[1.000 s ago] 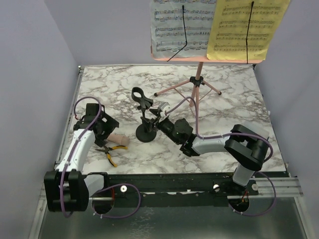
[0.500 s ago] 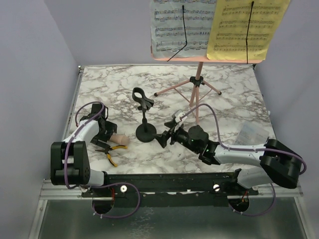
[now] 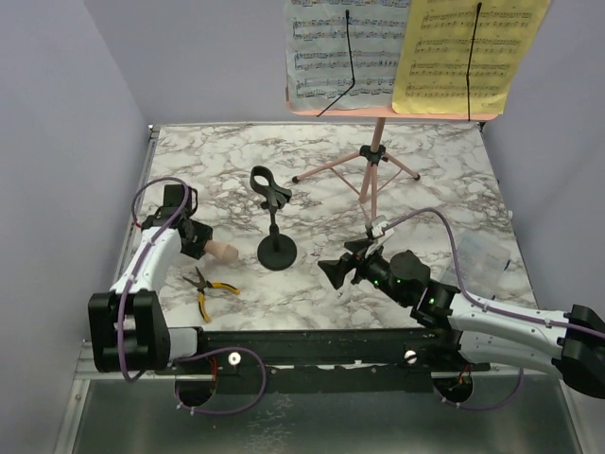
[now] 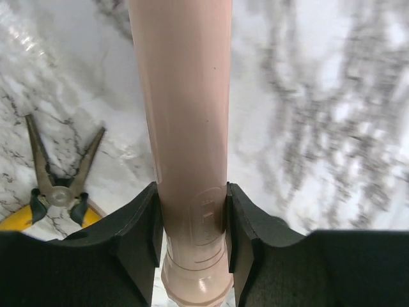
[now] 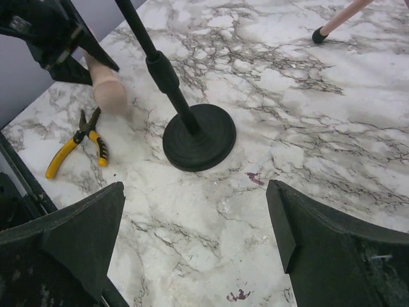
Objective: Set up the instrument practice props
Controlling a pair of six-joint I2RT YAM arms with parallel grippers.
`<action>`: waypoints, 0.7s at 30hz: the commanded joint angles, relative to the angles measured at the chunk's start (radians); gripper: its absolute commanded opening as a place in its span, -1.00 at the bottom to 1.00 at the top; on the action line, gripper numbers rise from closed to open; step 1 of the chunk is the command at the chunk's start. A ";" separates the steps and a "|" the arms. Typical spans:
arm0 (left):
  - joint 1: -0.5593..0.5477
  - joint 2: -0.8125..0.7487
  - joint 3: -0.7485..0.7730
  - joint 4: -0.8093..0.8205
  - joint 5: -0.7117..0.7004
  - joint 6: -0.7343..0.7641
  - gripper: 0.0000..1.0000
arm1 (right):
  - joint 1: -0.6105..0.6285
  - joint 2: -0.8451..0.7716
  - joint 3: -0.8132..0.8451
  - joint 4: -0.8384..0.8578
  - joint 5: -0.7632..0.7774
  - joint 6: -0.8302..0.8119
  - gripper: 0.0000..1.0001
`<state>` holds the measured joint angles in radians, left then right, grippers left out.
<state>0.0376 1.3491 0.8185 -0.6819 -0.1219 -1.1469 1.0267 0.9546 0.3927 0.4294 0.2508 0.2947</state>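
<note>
Left tool [image 3: 194, 236]: closed on the beige toy microphone [image 4: 185, 96], one finger pressed to each side of its barrel, close to the tabletop's [image 3: 435, 189] left edge.
Right tool [image 5: 195, 211]: jaws spread wide with nothing between them, well above the front middle of the marble, facing the mic stand.
Microphone: one, in the left tool, with its free end pointing toward the mic stand; whether it touches the marble cannot be told.
Mic stand [image 3: 276, 251]: one, black, upright on its round base mid-tabletop with a forked clip on top, apart from the microphone.
Music stand [image 3: 375, 165]: one, a pink pole on tripod legs at the far side, its desk raised high.
Pages: two on the desk, white [image 3: 326, 47] on the left and yellow [image 3: 444, 52] on the right, each under a black wire arm.
Pliers [image 3: 213, 286]: one pair, yellow-handled, lying flat just in front of the microphone.
Clear box [image 3: 482, 257]: one, on the right, beyond the right arm.
In the way: the mic stand's base sits between the two tools.
</note>
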 commanded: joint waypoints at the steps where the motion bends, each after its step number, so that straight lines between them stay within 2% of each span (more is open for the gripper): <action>1: 0.001 -0.167 0.064 0.021 -0.032 0.073 -0.80 | 0.006 -0.002 0.019 -0.054 0.042 -0.022 1.00; 8: 0.000 -0.310 0.068 0.079 0.120 0.284 -0.85 | 0.001 0.160 0.119 0.055 -0.038 0.006 0.99; 11: 0.001 -0.332 0.025 0.123 0.253 0.382 -0.85 | -0.007 0.274 0.208 0.084 -0.148 0.012 0.99; 14: 0.000 -0.334 -0.006 0.158 0.393 0.456 -0.88 | -0.008 0.390 0.305 0.095 -0.120 -0.034 0.99; 16: -0.001 -0.330 -0.018 0.185 0.479 0.488 -0.95 | -0.008 0.435 0.297 0.234 -0.097 -0.085 1.00; 19: -0.001 -0.318 -0.006 0.187 0.585 0.546 -1.00 | -0.008 0.535 0.259 0.567 -0.086 -0.192 0.99; 21: -0.001 -0.318 -0.002 0.185 0.610 0.573 -1.00 | -0.008 0.631 0.294 0.674 -0.091 -0.264 0.99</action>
<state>0.0372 1.0321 0.8062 -0.5499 0.2932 -0.6987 1.0218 1.4445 0.6693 0.7776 0.1631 0.1799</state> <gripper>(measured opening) 0.425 0.996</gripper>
